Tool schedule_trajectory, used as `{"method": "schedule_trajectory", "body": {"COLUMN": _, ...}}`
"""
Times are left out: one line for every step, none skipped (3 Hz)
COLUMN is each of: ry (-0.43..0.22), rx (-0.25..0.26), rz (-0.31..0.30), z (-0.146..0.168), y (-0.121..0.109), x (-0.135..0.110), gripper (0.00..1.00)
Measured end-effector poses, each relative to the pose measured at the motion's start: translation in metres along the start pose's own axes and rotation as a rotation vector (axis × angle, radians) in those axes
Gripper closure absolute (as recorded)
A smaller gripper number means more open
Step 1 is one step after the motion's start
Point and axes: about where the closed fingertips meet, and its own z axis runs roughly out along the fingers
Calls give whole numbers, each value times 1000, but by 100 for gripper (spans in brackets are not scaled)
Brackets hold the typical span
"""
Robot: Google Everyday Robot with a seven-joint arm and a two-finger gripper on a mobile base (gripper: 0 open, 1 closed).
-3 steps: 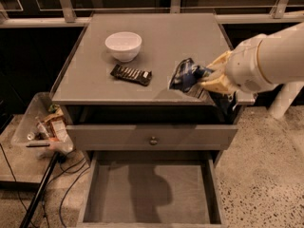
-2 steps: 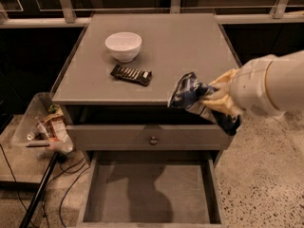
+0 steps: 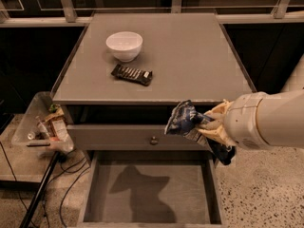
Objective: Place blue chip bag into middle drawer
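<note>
At the near right, the gripper (image 3: 207, 125) hides the blue chip bag (image 3: 182, 119) at its right end; the bottom edge crops the middle drawer (image 3: 187, 196) at its near end.

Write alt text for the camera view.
The robot's gripper holds the blue chip bag in front of the cabinet's front edge, above the right side of the open middle drawer. On the cabinet top sit a white bowl and, just in front of it, a black candy bar.

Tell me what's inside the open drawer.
The middle drawer shows only bare grey floor and a shadow. Its back right corner is just below the gripper, which holds the blue chip bag above it.
</note>
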Motion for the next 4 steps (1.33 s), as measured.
{"method": "schedule_trajectory", "body": {"ry": -3, "rx": -50, "rz": 5, "z": 27, "y": 10, "x": 6, "gripper": 100}}
{"method": "schedule_trajectory", "body": {"ry": -49, "rx": -116, "rz": 8, "z": 73, "y": 27, "x": 27, "gripper": 100}}
{"method": "schedule_trajectory", "body": {"ry": -137, "rx": -158, "rz": -6, "z": 108, "y": 41, "x": 54, "gripper": 100}}
{"method": "schedule_trajectory", "body": {"ry": -246, "rx": -200, "rz": -54, "z": 144, "y": 68, "x": 115, "gripper": 100}}
